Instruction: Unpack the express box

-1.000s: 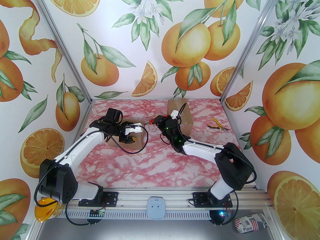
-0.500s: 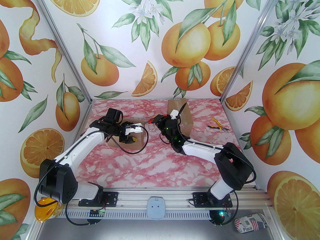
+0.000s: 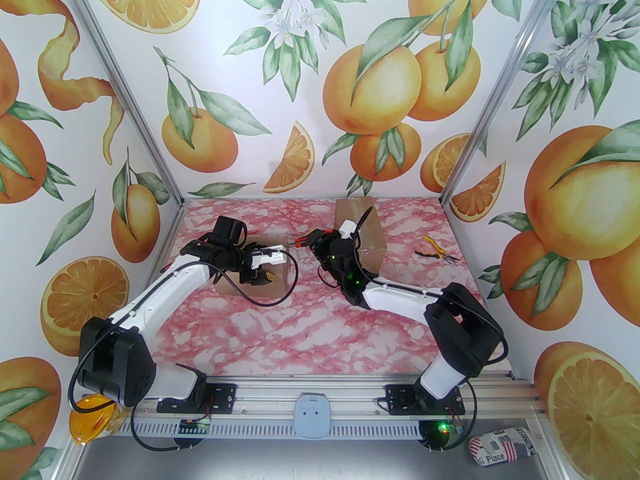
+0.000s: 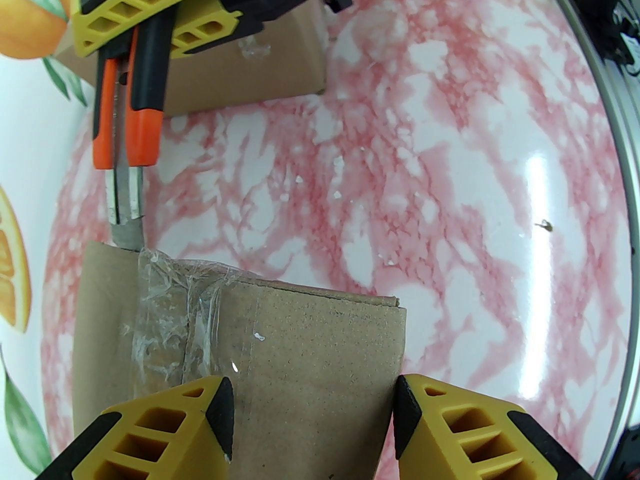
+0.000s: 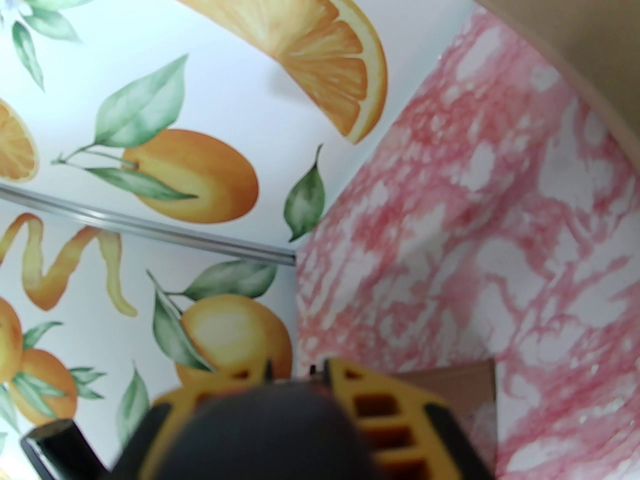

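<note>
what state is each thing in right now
small box, flaps shut, tape wrinkled
utility knife, blade out, tip at the small box's taped edge
left gripper, open over the small box
right gripper, shut on utility knife
large box, closed
pliers, lying on the table

Table (image 3: 300, 338) near half open. Small box (image 4: 310, 338), big box (image 3: 375, 243), pliers (image 3: 434, 251) crowd far half; gap seemingly tight.

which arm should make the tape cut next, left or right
Right. The right gripper holds the knife, blade tip at the taped seam of the box. The left gripper sits open over the box top, with no tool, likely better for steadying.
</note>
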Tool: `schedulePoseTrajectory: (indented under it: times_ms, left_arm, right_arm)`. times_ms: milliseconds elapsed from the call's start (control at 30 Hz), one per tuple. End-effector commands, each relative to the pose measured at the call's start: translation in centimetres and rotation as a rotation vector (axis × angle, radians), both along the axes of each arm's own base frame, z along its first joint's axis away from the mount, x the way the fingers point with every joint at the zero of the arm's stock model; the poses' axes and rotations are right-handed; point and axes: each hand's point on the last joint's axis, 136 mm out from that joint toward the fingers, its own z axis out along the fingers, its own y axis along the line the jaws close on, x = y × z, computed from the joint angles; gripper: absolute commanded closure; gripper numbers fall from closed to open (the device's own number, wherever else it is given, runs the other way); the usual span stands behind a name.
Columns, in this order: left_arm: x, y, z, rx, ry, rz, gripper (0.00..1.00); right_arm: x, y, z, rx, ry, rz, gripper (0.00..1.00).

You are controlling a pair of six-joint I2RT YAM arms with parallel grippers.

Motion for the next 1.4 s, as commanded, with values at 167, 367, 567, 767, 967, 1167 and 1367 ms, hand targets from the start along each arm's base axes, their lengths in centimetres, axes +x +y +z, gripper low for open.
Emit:
schedulePoseTrajectory:
  times_ms: [167,367,567,767,967,1167,1367]
  left_arm:
    - [2.0,0.2,0.4,-0.004,-0.058,0.081,0.45]
    - [3.3,0.4,0.7,-0.014,-0.069,0.148,0.47]
    - [4.6,0.9,1.3,-0.04,-0.07,0.228,0.48]
    - [4.9,0.9,1.9,-0.074,-0.07,0.243,0.49]
    - [4.9,1.3,1.6,-0.057,-0.063,0.256,0.49]
    - [5.4,1.8,0.7,-0.035,-0.033,0.306,0.52]
    - [5.3,2.1,0.6,-0.017,-0.021,0.319,0.52]
  right_arm:
    - [-2.2,2.2,1.3,0.165,0.008,0.133,1.0]
    - [-3.0,3.6,0.3,0.153,0.079,0.215,1.0]
    - [-4.5,3.6,-0.5,0.088,0.137,0.258,1.0]
    - [-5.4,3.8,-1.4,0.04,0.178,0.304,1.0]
    - [-5.9,4.3,-1.4,0.025,0.191,0.347,1.0]
    - [-6.8,3.6,-1.7,0.052,0.22,0.355,1.0]
    - [-7.0,3.5,-1.0,0.069,0.224,0.391,1.0]
